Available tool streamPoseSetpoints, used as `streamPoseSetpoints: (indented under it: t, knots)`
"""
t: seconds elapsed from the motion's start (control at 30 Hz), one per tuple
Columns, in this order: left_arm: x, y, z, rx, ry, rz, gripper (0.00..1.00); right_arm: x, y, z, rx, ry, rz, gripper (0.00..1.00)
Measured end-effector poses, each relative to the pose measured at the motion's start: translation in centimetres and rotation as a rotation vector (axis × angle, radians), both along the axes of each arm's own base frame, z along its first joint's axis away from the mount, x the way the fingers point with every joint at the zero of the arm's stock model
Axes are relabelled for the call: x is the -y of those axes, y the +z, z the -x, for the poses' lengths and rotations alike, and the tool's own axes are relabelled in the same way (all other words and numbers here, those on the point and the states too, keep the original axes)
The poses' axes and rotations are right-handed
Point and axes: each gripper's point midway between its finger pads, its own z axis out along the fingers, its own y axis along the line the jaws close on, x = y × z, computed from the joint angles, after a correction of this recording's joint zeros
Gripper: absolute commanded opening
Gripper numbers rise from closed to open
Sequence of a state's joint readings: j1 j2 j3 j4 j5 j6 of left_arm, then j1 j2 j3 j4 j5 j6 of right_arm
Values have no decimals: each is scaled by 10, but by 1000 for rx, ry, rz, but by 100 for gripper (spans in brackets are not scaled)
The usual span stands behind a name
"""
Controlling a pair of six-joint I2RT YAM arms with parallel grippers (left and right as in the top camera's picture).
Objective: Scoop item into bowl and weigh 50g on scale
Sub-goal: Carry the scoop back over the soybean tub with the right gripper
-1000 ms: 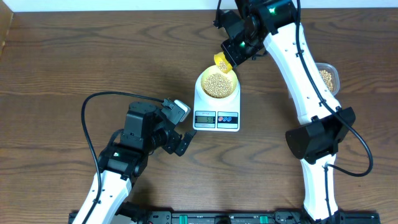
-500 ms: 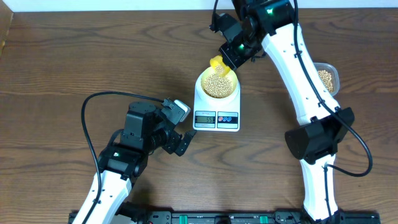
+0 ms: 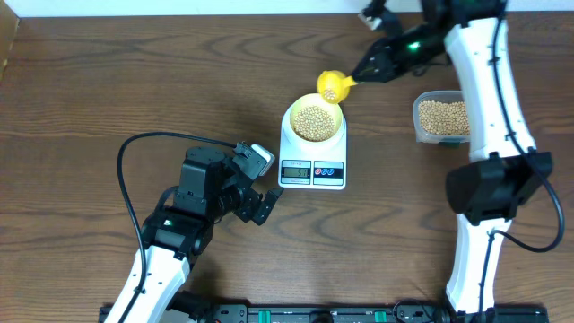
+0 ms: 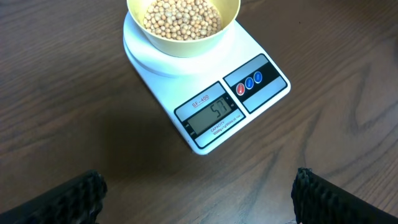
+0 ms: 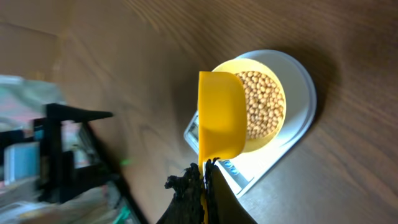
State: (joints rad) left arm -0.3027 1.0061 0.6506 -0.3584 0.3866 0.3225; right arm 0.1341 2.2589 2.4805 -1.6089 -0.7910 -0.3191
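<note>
The pale-yellow bowl (image 3: 313, 121) (image 4: 184, 23) (image 5: 263, 109) sits on the white scale (image 3: 313, 169) (image 4: 208, 109) (image 5: 304, 87), heaped with tan beans (image 3: 313, 122) (image 4: 181, 17) (image 5: 262, 104). My right gripper (image 3: 363, 75) (image 5: 204, 177) is shut on the handle of a bright yellow spoon (image 3: 332, 86) (image 5: 221, 123), whose cup holds a few beans just above the bowl's far right rim. My left gripper (image 3: 256, 184) (image 4: 199, 194) is open over bare table just in front of the scale, nothing between its fingers (image 4: 73, 194).
A clear plastic tub (image 3: 441, 117) of beans stands to the right of the scale, beside the right arm. The left arm's black cable (image 3: 134, 148) loops over the table at left. The far table edge meets a white wall (image 3: 179, 7).
The right arm swung out to the right and back, lifting the spoon from its tilt over the bowl to level at the far right rim. The tub's left part is now uncovered. The left arm stayed still.
</note>
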Motion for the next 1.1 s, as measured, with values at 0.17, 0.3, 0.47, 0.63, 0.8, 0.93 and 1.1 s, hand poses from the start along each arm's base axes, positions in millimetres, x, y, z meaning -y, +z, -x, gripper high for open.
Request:
streamPoseSetpoints:
  t: [0.17, 0.3, 0.47, 0.63, 0.8, 0.93, 1.1]
  knots:
    - [0, 0, 0, 0, 0, 0, 98, 40, 7, -9, -9, -69, -58, 1]
    - [0, 0, 0, 0, 0, 0, 98, 88, 10, -18, 8, -165, -48, 1]
    - [0, 0, 0, 0, 0, 0, 98, 166, 23, -6, 54, -321, 146, 1]
    - [0, 0, 0, 0, 0, 0, 98, 209, 31, 6, 104, -394, 367, 1]
    - [0, 0, 0, 0, 0, 0, 98, 225, 10, 13, 58, -387, 578, 1]
    - [0, 0, 0, 0, 0, 0, 98, 228, -9, 19, 6, -356, 691, 1]
    - [0, 0, 0, 0, 0, 0, 98, 237, -24, 15, -1, -359, 823, 1]
